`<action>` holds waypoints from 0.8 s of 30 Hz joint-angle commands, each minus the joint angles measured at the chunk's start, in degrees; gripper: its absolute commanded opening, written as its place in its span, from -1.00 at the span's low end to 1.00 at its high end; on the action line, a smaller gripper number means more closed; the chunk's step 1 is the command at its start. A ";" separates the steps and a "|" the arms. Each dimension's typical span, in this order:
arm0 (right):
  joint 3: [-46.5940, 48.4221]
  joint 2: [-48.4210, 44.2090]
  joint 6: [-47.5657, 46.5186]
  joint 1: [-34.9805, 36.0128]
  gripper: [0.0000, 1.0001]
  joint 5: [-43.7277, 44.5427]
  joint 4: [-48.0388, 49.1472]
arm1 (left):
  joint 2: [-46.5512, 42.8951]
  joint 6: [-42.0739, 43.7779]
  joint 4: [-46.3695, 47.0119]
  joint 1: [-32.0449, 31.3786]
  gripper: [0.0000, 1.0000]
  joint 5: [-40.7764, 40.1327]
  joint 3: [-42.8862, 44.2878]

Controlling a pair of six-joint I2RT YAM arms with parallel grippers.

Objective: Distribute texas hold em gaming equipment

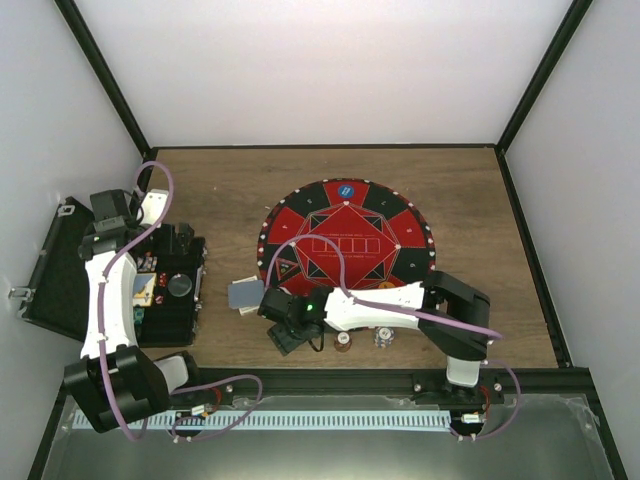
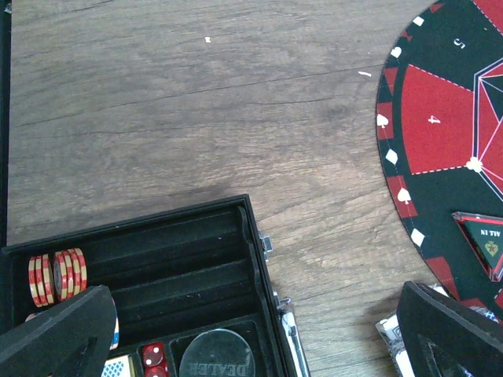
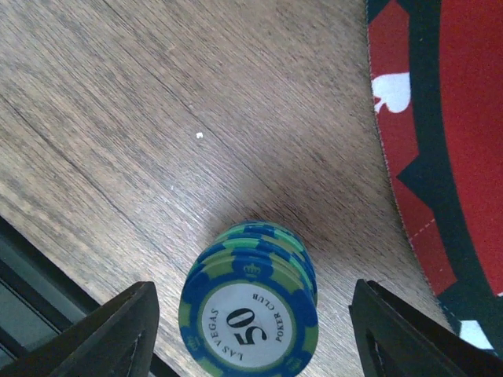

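A stack of blue-and-green poker chips [image 3: 251,314], marked 50, stands on the wooden table between the spread fingers of my right gripper [image 3: 251,338]; the fingers do not touch it. In the top view this gripper [image 1: 290,328] hides that stack near the front edge. A pile of grey-blue cards [image 1: 243,294] lies just left of the round mat [image 1: 345,245]. Two small chip stacks [image 1: 343,340] [image 1: 381,338] stand by the right arm. A blue button [image 1: 346,188] lies on the mat's far side. My left gripper [image 2: 251,345] is open and empty over the case, with red-and-yellow chips [image 2: 56,275] below.
The open black case [image 1: 170,300] lies at the left with its lid [image 1: 55,275] folded out. It holds a grey dealer disc [image 2: 216,357] and red dice [image 2: 153,357]. Cards [image 2: 389,338] show beside the left gripper's right finger. White walls surround the table.
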 commanded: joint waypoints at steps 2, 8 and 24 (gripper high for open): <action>-0.54 1.05 -0.40 0.50 0.33 -0.15 0.39 | -0.99 0.85 0.04 0.35 1.00 -0.29 -0.21; -0.12 1.38 -0.25 0.83 0.04 0.97 -0.04 | -1.11 0.85 0.01 0.31 1.00 -0.31 -0.12; 0.90 1.02 0.10 1.57 -0.66 3.17 -1.64 | -1.38 1.03 -0.08 0.31 1.00 -0.75 0.48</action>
